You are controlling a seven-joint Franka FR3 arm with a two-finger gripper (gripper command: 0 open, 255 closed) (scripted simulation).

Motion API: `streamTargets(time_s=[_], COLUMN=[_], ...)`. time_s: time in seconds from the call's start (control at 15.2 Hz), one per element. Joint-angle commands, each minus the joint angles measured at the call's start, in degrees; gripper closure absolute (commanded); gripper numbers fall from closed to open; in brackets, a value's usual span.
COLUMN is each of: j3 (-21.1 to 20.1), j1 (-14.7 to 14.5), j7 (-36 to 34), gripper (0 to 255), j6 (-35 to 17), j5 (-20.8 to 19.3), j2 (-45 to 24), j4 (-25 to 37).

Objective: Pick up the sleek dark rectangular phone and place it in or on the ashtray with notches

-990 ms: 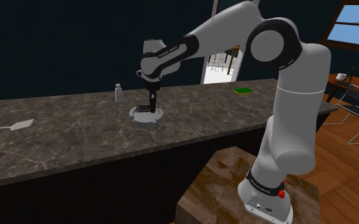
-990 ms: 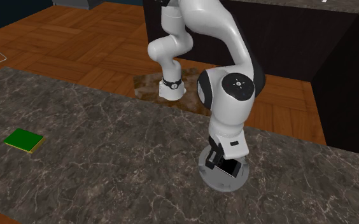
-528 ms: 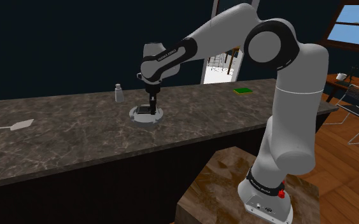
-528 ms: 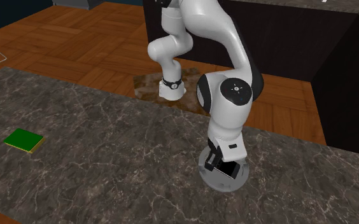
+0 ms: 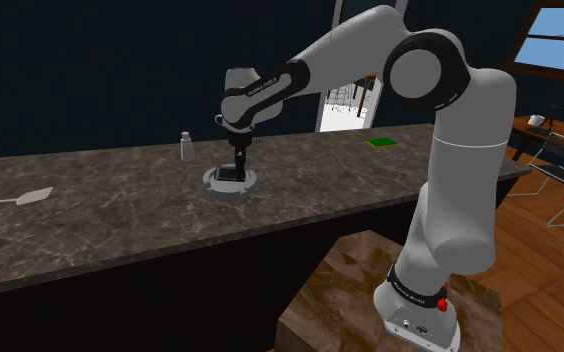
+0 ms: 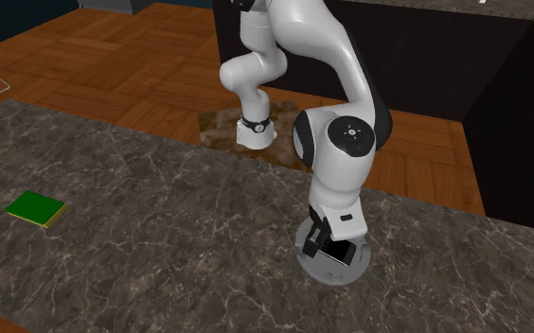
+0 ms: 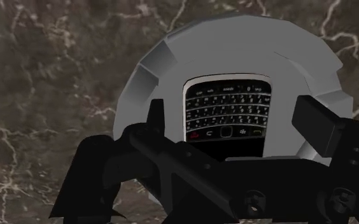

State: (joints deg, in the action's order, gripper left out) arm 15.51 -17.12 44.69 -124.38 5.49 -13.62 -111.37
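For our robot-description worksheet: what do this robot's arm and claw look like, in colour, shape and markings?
The arm has rounded white segments with dark joints and a dark band with white lettering near the wrist. The claw is all black, with two blocky fingers.

The phone (image 7: pixel 228 111) lies in the ashtray (image 7: pixel 172 57), mid-frame on the shoulder view's counter (image 5: pixel 120 215); a bottle (image 5: pixel 185 146) stands just upper left.

White, rounded arm (image 5: pixel 460 170) with dark grey joints (image 5: pixel 428 72), small lettering (image 5: pixel 263 88) on the forearm, a red dot (image 5: pixel 440 303) near its foot, and an all-black claw (image 5: pixel 236 170).
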Motion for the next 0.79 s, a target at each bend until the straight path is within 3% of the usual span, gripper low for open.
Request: streamTargets(time_s=[0.0, 0.2, 0.73], j3=[0.1, 0.3, 0.3], j1=[-0.1, -0.2, -0.2], j7=[-0.2, -0.8, -0.8], gripper=[0, 0, 0], j6=[1.7, 6.5, 6.5], j5=[-0.4, -1.2, -1.2], j2=[0.9, 3.0, 3.0], j4=[0.9, 3.7, 3.7])
